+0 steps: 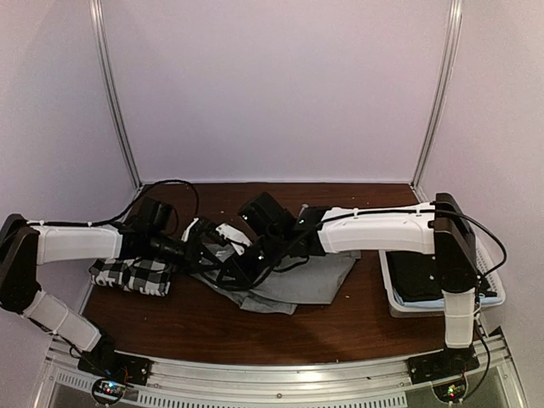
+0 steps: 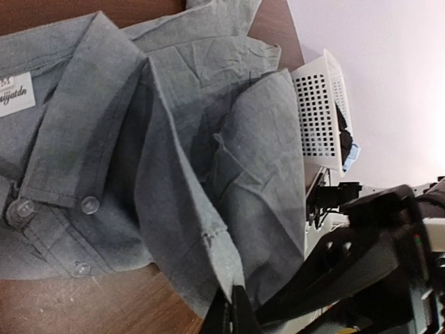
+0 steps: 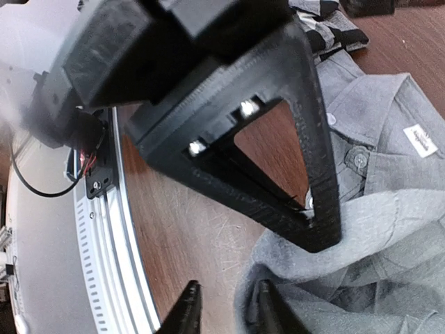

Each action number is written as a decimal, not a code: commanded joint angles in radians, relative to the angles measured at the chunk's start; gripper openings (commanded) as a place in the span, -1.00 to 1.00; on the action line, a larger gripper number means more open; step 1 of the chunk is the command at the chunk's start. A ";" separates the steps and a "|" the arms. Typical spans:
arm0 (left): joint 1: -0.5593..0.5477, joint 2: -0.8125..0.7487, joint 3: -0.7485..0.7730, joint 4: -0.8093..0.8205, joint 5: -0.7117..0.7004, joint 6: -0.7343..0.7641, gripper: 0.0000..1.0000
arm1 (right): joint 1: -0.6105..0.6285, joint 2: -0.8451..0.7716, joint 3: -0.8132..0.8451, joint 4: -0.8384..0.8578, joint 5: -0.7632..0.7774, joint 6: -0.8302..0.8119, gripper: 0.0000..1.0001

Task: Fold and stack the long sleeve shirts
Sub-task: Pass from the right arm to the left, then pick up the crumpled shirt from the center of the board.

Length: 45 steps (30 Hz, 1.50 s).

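**Grey shirt (image 1: 297,280) not yet folded, checked shirt bundled**

The grey shirt lies loose on the table (image 1: 212,327) just beside the white basket (image 1: 442,308), on its left in the overhead view. It is rumpled, with its collar (image 2: 62,104) open, the buttons and neck label showing, and the cloth thrown into loose folds. The checked shirt (image 1: 136,274) sits well apart from the basket, beyond the grey shirt, as a small compact bundle. It looks folded, though rather lumpy. Something dark lies inside the basket; what it is cannot be told.

Both arms reach in over the grey shirt, on its side away from the basket. The left gripper (image 2: 233,313) has its fingers pinched together on a hemmed edge of the grey cloth. The right gripper (image 3: 226,313) has its fingers apart, with bare wood showing between them and the cloth's edge lying against one finger, so it holds nothing.

Judging from this, the task is roughly half done at best. The checked shirt appears finished, while the grey shirt has no clean fold yet. It needs to be flattened, its sleeves brought in and its body folded down to a rectangle. After that, one shirt must be set on top of the other.
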 commanded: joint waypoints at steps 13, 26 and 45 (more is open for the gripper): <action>-0.004 -0.174 -0.135 -0.281 -0.222 0.051 -1.00 | -0.286 -0.014 0.038 -0.066 0.301 0.009 0.23; -0.005 -0.261 -0.194 -0.378 -0.284 0.054 -1.00 | -0.322 0.291 0.327 -0.165 0.216 -0.249 0.41; -0.005 -0.337 -0.239 -0.366 -0.320 -0.015 -1.00 | -0.232 0.318 0.193 -0.191 0.353 -0.253 -0.04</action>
